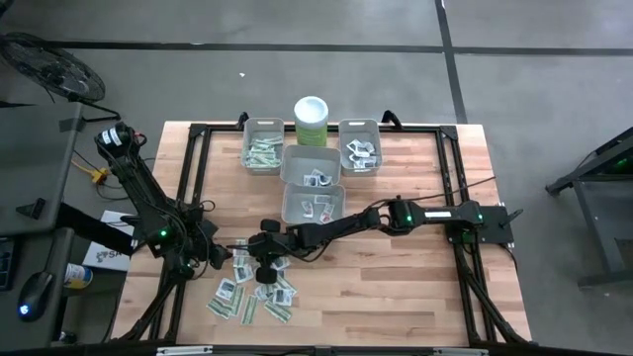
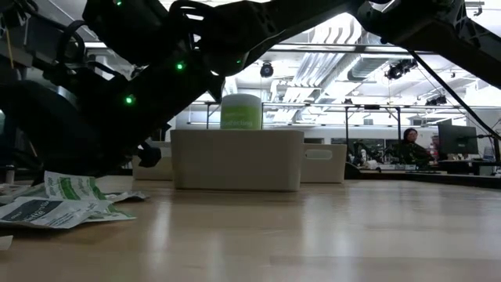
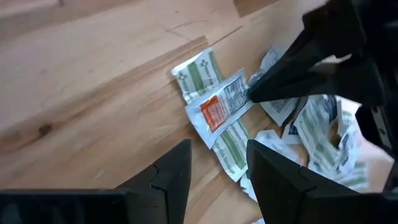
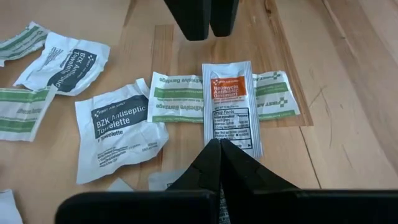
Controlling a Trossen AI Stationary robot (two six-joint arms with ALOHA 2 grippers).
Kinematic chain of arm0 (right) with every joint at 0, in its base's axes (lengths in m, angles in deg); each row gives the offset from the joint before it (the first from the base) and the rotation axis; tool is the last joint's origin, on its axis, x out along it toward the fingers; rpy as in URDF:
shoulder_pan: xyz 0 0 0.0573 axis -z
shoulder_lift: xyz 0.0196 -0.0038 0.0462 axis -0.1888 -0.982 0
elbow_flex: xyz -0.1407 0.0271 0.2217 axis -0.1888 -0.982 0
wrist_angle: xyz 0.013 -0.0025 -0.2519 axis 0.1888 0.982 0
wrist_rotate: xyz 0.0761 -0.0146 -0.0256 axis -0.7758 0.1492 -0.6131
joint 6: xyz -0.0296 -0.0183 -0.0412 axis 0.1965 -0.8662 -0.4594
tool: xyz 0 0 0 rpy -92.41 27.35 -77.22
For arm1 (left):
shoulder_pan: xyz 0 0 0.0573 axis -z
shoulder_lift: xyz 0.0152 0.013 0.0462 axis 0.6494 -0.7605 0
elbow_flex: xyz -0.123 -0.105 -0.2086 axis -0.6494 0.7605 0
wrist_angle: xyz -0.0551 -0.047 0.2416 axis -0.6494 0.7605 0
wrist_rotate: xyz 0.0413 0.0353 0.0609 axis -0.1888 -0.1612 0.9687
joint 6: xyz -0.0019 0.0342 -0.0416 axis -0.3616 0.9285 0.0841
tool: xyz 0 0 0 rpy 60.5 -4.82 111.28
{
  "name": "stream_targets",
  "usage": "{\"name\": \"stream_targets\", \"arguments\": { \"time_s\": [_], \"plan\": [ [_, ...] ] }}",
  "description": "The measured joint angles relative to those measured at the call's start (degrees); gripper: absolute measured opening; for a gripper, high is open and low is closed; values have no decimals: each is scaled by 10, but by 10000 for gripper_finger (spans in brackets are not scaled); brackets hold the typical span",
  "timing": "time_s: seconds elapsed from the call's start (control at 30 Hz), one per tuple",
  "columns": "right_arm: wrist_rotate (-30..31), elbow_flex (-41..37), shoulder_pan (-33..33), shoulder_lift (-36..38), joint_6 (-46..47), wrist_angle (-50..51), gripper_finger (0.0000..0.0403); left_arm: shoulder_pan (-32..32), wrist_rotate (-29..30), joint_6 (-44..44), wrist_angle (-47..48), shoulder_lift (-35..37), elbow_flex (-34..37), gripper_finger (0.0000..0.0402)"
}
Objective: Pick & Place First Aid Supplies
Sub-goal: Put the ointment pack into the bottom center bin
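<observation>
Several first aid supplies lie loose on the wooden table near its front left [image 1: 252, 292]: green-striped bandage strips [image 4: 180, 93] and white antiseptic towelette squares [image 4: 118, 134]. A narrow white packet with an orange label [image 4: 227, 102] lies flat across a bandage strip. My right gripper [image 4: 219, 148] reaches in from the right, shut, with its tips at that packet's end. My left gripper [image 3: 217, 177] hovers open just beyond the packet's other end, its fingers [image 4: 199, 15] showing in the right wrist view. My right gripper's shut fingertips [image 3: 258, 92] meet the orange-labelled packet at its plain white end [image 4: 231, 142], slanting down from the table's right side, along the packet's length. The packet lies flat on the bandage strip. Whether the tips pinch the edge or only rest on it, I cannot tell.
Grey bins stand at the far middle of the table: two in the back row [image 1: 264, 148] [image 1: 359, 146] and two in front [image 1: 310, 168] [image 1: 314, 203], each holding packets. A pale green canister [image 1: 311, 119] with a white lid stands behind them. Bare wood stretches to the right.
</observation>
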Motion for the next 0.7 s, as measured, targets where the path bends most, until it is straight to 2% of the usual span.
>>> {"name": "stream_targets", "arguments": {
  "time_s": [0.13, 0.37, 0.5, 0.7],
  "plan": [
    [0, 0, 0, -1, 2, 1, 0, 0, -8, -59, -1, 0, 0, 153],
    [-1, 0, 0, -1, 2, 2, 0, -37, -16, -62, -5, -18, 0, 153],
    [-2, 0, 0, -1, 17, 2, 0, -68, -45, -64, -7, -45, 0, 153],
    [-2, 0, 0, -1, 17, 3, 0, -80, -55, -62, -40, -68, -1, 153]
  ]
}}
